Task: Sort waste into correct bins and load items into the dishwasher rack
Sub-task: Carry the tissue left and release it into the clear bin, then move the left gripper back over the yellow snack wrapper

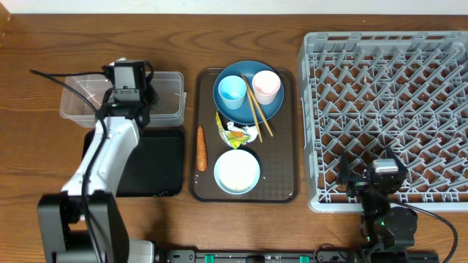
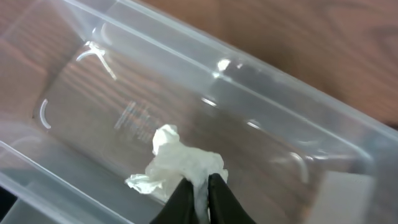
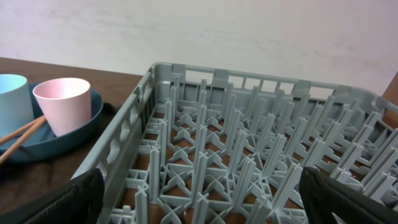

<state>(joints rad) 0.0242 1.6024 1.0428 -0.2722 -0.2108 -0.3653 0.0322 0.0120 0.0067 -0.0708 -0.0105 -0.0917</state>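
Clearly, the left gripper (image 2: 200, 184) is clamped on the crumpled white paper (image 2: 177, 163) inside the clear tub (image 2: 280, 118).

This looks like a robotics lab bench set up as a kitchen clean-up scene rather than a working kitchen. A white-shelled robot arm (image 1: 110, 146) and a black robot arm (image 1: 384, 219) stand at the near edge of a bare wooden table (image 1: 241, 29), with a black cable (image 1: 51, 79) trailing over it. The grey dishwasher rack (image 1: 380, 88) sits directly on the tabletop beside a dark brown serving tray (image 1: 289, 146) of dishes, a clear plastic tub (image 1: 172, 91) and a shallow black tray (image 1: 157, 164), with a plain white wall (image 3: 249, 31) behind.
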